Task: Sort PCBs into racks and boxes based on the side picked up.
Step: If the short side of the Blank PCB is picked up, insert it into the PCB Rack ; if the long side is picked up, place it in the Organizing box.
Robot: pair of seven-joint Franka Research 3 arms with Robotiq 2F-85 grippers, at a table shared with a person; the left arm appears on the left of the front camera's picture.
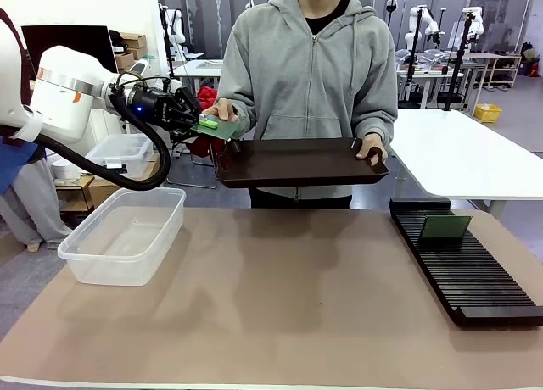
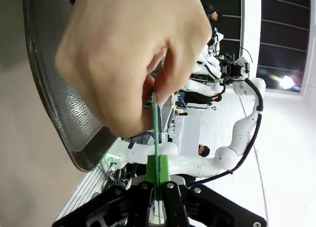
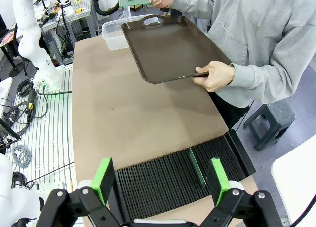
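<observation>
While my left pincer (image 1: 193,119) is clamped on one edge of a green PCB (image 1: 216,126), the person's hand (image 1: 223,112) pinches its far edge, up at 11 o'clock over the brown tray (image 1: 297,163) they're holding. The clear box (image 1: 123,236) sits below at 9. My right pincer (image 3: 160,185) hangs wide open above the black rack (image 1: 462,267), where another PCB (image 1: 445,229) stands slotted at 3 o'clock on the counter (image 1: 280,305).

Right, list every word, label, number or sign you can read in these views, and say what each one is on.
None can be read.
Green board in the left end effector: any print too small.
Cardboard boxes behind: no readable markings.
</observation>
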